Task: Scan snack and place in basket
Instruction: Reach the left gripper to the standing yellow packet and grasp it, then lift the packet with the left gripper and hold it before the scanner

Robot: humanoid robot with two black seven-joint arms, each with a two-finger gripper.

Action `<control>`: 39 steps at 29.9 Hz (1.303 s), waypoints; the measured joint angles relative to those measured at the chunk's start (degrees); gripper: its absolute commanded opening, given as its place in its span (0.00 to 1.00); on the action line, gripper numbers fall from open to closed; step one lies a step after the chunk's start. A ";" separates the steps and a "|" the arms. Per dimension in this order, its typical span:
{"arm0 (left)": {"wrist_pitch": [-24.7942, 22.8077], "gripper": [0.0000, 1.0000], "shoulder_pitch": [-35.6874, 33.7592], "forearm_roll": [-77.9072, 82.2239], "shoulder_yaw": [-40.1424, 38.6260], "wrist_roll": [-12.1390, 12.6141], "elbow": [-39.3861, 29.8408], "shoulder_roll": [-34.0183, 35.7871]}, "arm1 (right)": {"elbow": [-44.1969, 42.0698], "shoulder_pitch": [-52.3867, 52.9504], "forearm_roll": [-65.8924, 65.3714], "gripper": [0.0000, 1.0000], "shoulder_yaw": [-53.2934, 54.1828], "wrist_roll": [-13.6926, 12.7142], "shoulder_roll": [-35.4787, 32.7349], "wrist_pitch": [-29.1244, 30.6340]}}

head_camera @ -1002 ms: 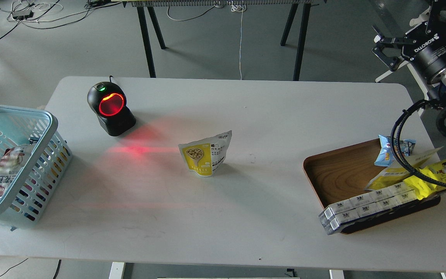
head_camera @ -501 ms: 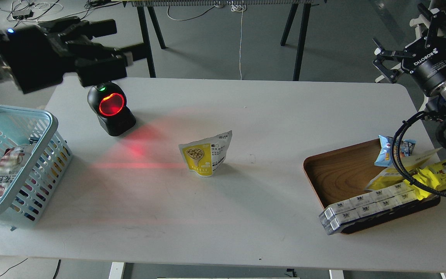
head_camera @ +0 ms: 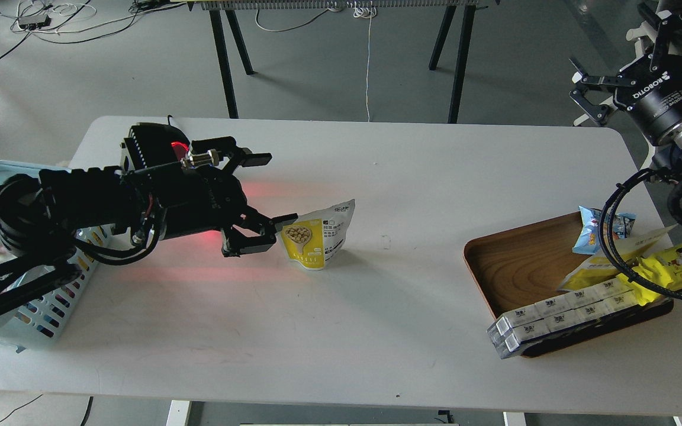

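Since half a second ago, the left arm has been brought down from the upper left to the middle of the worktop (head_camera: 376, 331), where it now covers most of the scanner (head_camera: 147, 137); only a red glow is seen past it.

From the head, the one view given, the left gripper (head_camera: 270, 192) is seen with its fingers (head_camera: 256, 158) spread apart, the nearer one just beside or touching the left edge of the snack (head_camera: 320, 236); contact cannot be told. One snack pouch stands upright near the worktop's centre, held by nothing. One basket (head_camera: 51, 310) sits at the left edge, largely hidden behind the arm. The right gripper (head_camera: 584, 92) is held high at the far right, fingers apart and empty. One wooden tray (head_camera: 524, 260) lies at the right, carrying one blue packet (head_camera: 589, 231), yellow wrappers (head_camera: 681, 260) and a row of white boxes (head_camera: 560, 313) too close-packed to count.
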 measured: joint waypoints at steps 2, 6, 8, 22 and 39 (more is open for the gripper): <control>-0.02 0.92 0.97 0.00 -0.04 0.08 1.20 -1.42 | 0.04 0.01 -0.02 1.00 -0.06 0.00 0.10 -0.57; -0.03 0.85 3.31 0.00 -0.18 0.17 3.03 -3.26 | 0.12 0.09 0.00 1.00 -0.06 0.00 0.13 -0.85; 0.11 0.83 4.15 0.00 -0.26 0.17 4.28 -4.26 | 0.11 0.10 0.02 1.00 -0.06 0.00 0.15 -0.87; 0.52 0.14 5.07 0.00 -0.35 0.14 10.01 -8.55 | 0.05 0.05 -0.04 1.00 0.22 0.00 0.07 -0.96; 4.44 0.00 8.42 -0.01 -1.71 0.26 10.70 -8.41 | 0.05 0.01 -0.04 1.00 0.02 0.00 0.07 -1.00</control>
